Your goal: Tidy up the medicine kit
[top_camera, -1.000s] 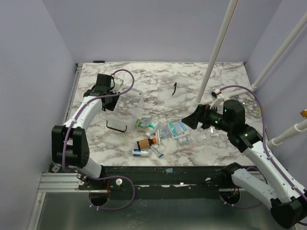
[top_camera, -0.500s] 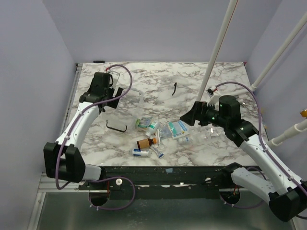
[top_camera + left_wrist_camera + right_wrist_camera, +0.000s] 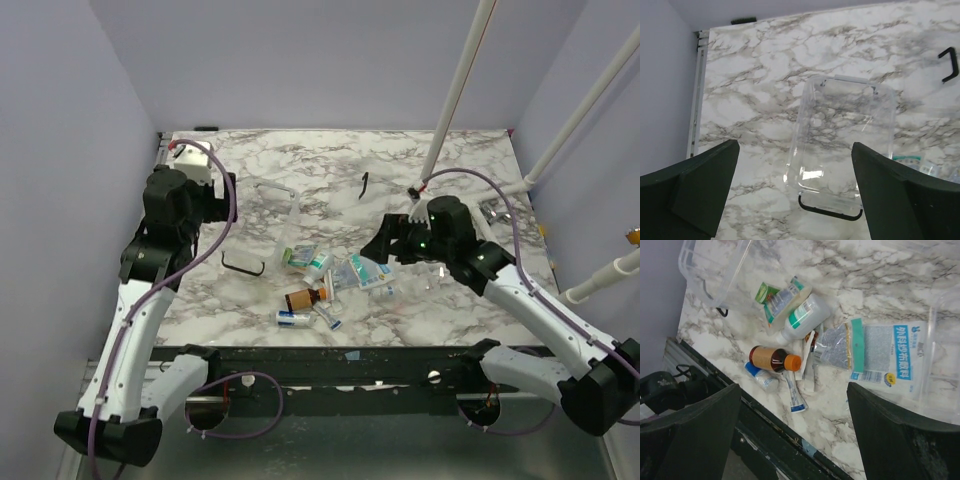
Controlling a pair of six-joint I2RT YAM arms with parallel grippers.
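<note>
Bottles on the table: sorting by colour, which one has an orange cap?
The brown bottle, lying between the white green-labelled bottle and the small blue-and-white one.

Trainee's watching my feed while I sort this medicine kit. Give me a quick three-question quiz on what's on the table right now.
1. True or false: the left gripper is shut on the medicine kit.
2. The brown bottle has a cap that is: A blue, B orange, C white.
3. Fill in: the blue-printed packet lies ____ the kit (inside or outside).
Key: 1 false, it is open and apart from the kit; 2 B; 3 outside.
</note>
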